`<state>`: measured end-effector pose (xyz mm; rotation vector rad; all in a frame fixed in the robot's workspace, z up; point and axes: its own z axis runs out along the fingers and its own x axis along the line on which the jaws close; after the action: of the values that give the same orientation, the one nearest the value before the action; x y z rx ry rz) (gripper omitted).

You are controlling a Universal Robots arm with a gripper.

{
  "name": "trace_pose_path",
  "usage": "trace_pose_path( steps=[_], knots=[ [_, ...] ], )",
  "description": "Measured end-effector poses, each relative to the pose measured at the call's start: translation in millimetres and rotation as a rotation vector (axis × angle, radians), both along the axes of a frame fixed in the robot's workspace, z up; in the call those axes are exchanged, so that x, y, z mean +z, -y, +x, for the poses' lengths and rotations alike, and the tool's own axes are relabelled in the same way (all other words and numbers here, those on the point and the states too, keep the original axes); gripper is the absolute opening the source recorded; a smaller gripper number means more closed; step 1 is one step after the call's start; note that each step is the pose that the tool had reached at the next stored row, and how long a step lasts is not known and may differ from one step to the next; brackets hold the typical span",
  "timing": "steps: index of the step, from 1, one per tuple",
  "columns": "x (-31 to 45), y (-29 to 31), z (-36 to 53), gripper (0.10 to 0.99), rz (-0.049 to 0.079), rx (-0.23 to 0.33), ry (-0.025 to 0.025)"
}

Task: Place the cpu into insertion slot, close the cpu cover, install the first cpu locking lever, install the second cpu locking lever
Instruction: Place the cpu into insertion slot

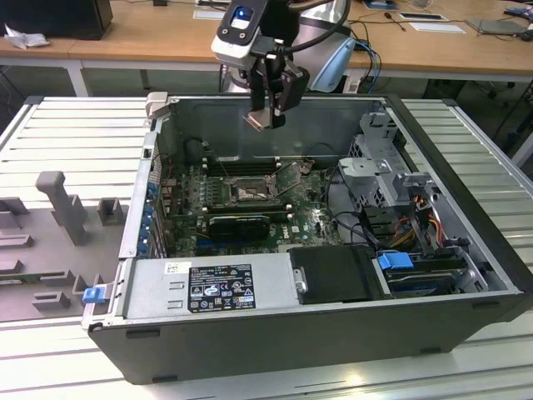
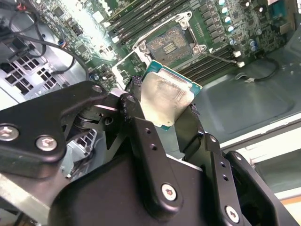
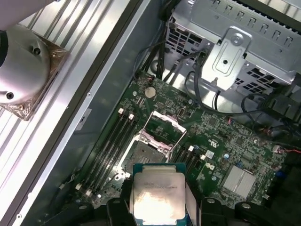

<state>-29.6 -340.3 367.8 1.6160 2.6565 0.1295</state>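
The hand (image 2: 161, 108) is covering the lower edges of the cpu (image 2: 165, 92) in the second wrist view. In the exterior view the insertion slot (image 1: 247, 193) is showing too small to tell its pins.

This is a robotics lab or test workshop. An opened computer case (image 1: 250, 342) lies on its side on a ribbed metal counter (image 1: 75, 125), its motherboard (image 1: 308, 218) bared. A robot arm (image 1: 321, 29) and its gripper (image 1: 265, 119) hang above it. Grey moulded fixtures (image 1: 62, 208) sit at the exterior view's left. Behind run wooden desks (image 1: 141, 37) with papers (image 1: 435, 27) and cables (image 1: 371, 58).
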Motion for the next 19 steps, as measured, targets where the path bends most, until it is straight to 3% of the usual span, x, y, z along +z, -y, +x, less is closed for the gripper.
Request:
trace_pose_path(
  steps=[4,10,12,15,19],
  knots=[
    [-0.4,0.0,0.0,0.525,0.0,-0.066,0.0],
    [-3.8,0.0,0.0,0.525,-0.003,-0.085,0.0],
    [-4.4,0.0,0.0,0.525,-0.003,-0.144,-0.0001],
    [-4.7,0.0,0.0,0.525,-0.003,-0.189,-0.0001],
    [-5.6,0.0,0.1,0.525,-0.003,-0.214,-0.0002]
  ],
)
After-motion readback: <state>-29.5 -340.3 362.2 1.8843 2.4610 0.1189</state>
